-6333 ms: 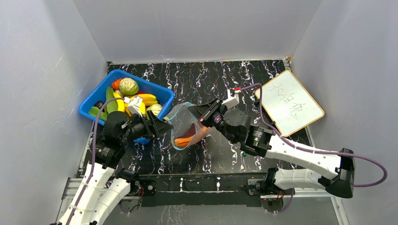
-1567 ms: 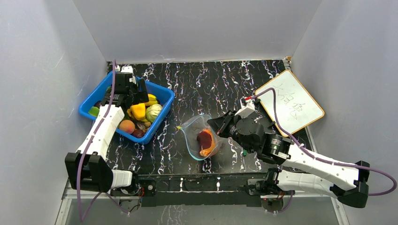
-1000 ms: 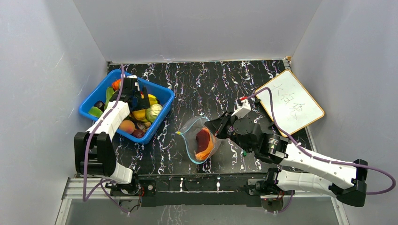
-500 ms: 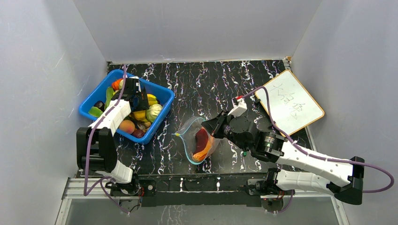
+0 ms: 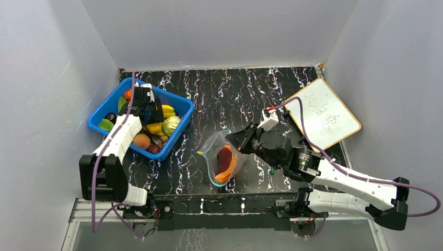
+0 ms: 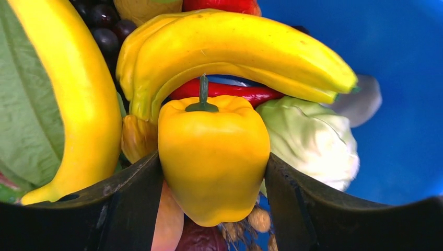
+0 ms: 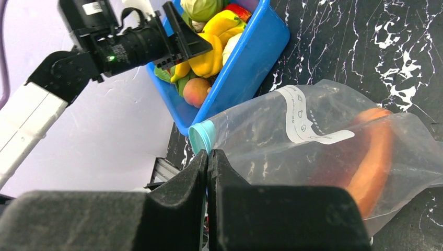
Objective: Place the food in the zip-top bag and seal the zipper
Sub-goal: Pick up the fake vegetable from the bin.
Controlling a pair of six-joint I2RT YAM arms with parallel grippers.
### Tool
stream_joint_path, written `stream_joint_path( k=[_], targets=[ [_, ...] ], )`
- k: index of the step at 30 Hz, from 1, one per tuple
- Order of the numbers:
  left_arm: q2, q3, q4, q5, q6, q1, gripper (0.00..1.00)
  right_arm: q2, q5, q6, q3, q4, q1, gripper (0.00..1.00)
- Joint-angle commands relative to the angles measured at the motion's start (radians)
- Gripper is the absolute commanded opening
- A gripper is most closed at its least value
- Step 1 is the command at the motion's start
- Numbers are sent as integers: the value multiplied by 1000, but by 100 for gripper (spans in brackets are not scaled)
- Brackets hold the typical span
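Pinching the pepper (image 6: 211, 130), my left pincer (image 6: 213, 159) sits in the bin (image 6: 407, 104) among bananas (image 6: 235, 47) and cabbage (image 6: 313, 141). My right pincer (image 7: 208, 157) is pressed together on the zipper (image 7: 201, 137) end of the bag (image 7: 313, 136), which hangs over the desk (image 5: 235, 99), orange food (image 7: 373, 162) inside.

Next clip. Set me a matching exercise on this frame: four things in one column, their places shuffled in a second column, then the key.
Things:
1. yellow pepper
2. zip-top bag
3. whiteboard
4. cabbage

Places:
A. leaning against the wall at the right of the table
B. pinched at its edge by the right gripper
C. between the fingers of the left gripper
D. loose in the blue bin, right beside the pepper

Pairs: 1-C, 2-B, 3-A, 4-D
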Motion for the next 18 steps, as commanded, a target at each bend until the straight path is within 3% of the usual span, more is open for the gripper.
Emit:
stream_joint_path(
  k=[1,9,18],
  targets=[
    [-127,29,-50,54,10,4,42,-30,14,37,-4,57,-1,0],
    [-276,44,-124,233,-61,3,38,-27,45,104,0,63,-1,0],
    [-378,41,-144,604,-113,3,33,52,155,159,55,72,0,0]
  ],
)
